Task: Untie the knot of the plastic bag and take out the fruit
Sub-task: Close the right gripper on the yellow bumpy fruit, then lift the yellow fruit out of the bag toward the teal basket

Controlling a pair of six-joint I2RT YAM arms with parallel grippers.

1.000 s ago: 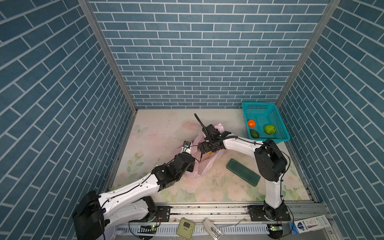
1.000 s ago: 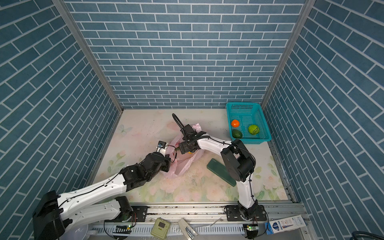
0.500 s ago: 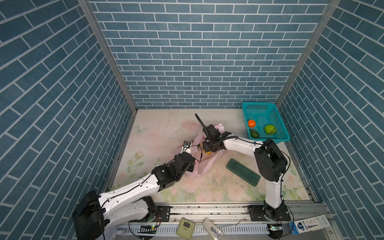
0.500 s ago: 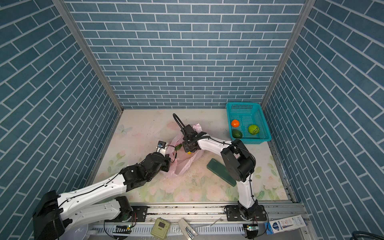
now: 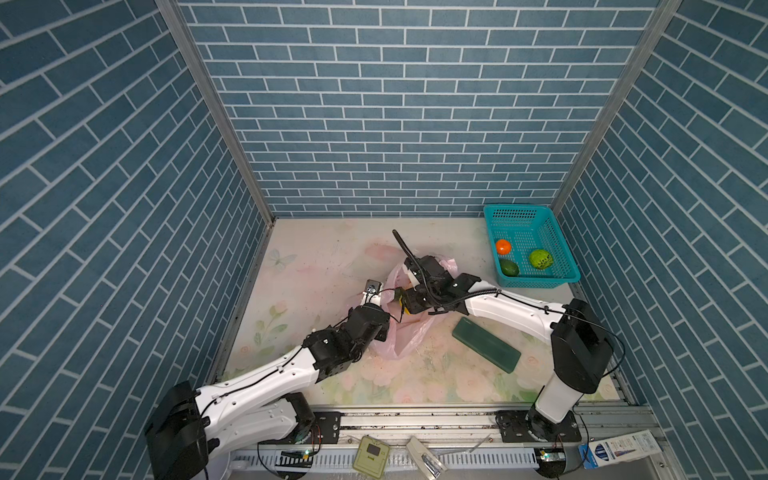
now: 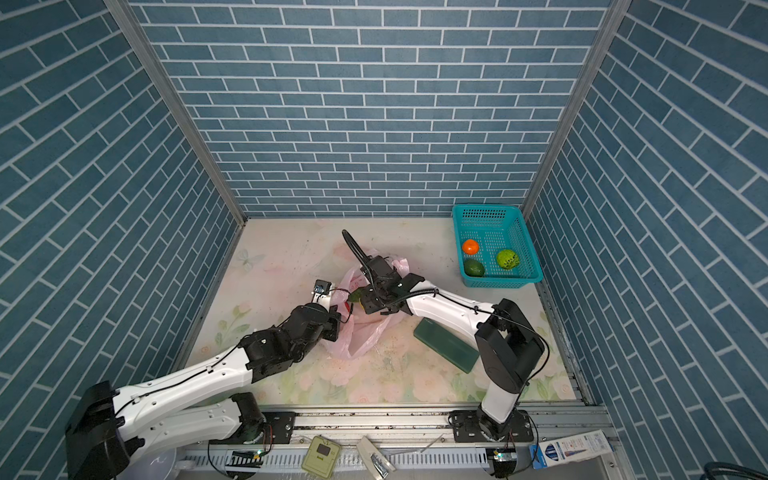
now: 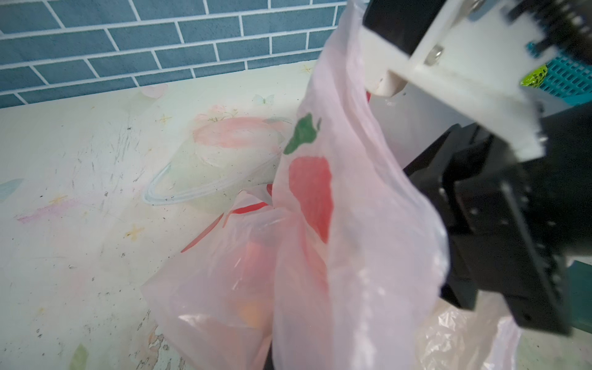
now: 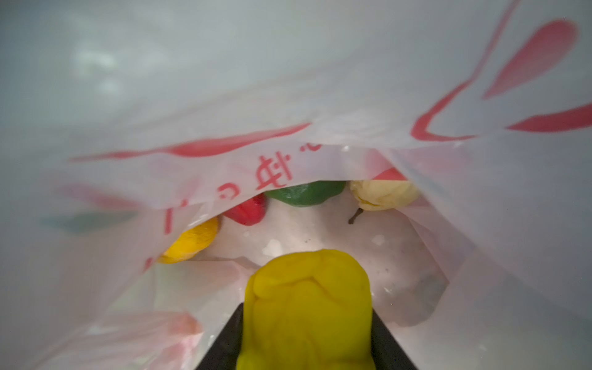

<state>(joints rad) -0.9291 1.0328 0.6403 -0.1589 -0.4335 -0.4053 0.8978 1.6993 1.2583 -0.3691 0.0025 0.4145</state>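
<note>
The pale-pink plastic bag [image 5: 399,338] [image 6: 360,338] lies open-mouthed mid-table; no knot shows. My left gripper [image 5: 387,298] [image 7: 294,352] is shut on the bag's plastic near the rim and holds it up, its jaws buried under the film. My right gripper [image 5: 405,301] [image 8: 307,320] reaches inside the bag, shut on a yellow fruit [image 8: 307,301]. Deeper in the bag lie a red fruit [image 8: 248,209], a dark green one [image 8: 304,193], a cream pear [image 8: 382,195] and a yellow-orange one [image 8: 192,242].
A teal basket [image 5: 559,259] stands at the back right with an orange [image 5: 503,246], a bright green [image 5: 540,259] and a dark green fruit [image 5: 509,268] in it. A flat dark green block [image 5: 486,345] lies right of the bag, under the right arm.
My right gripper's jaws have closed from wide open onto the yellow fruit inside the bag. The right arm's elbow has swung out to the right; the left arm has barely moved and keeps its hold on the bag.
</note>
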